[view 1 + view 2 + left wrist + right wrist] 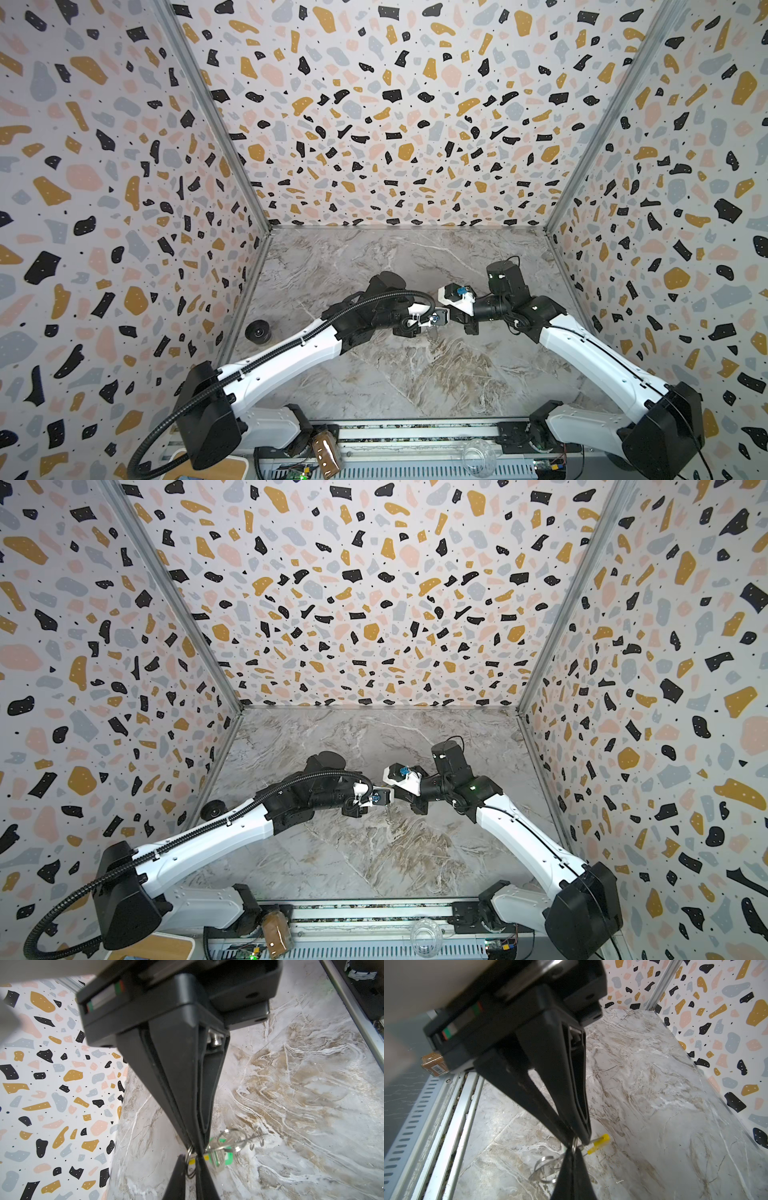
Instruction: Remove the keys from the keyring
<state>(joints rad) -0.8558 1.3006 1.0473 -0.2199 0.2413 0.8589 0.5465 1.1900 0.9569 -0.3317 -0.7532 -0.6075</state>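
Keyring [239, 1145] pinched mid-air from both sides, slightly 3 o'clock of table [395, 374] centre.
Left gripper [197, 1150] and right gripper [576, 1142] pressed together on thin hoop near yellow sleeve [600, 1142]; keys [219, 1156] dangle beside. Likely light, stiff, slippery: grab plastic tags.

The marble-patterned tabletop [415, 374], grey-white with tan veining, shows in both top views. A black tape roll [257, 331] lies directly on it at its left edge, just beside the terrazzo-patterned left wall [124, 249].
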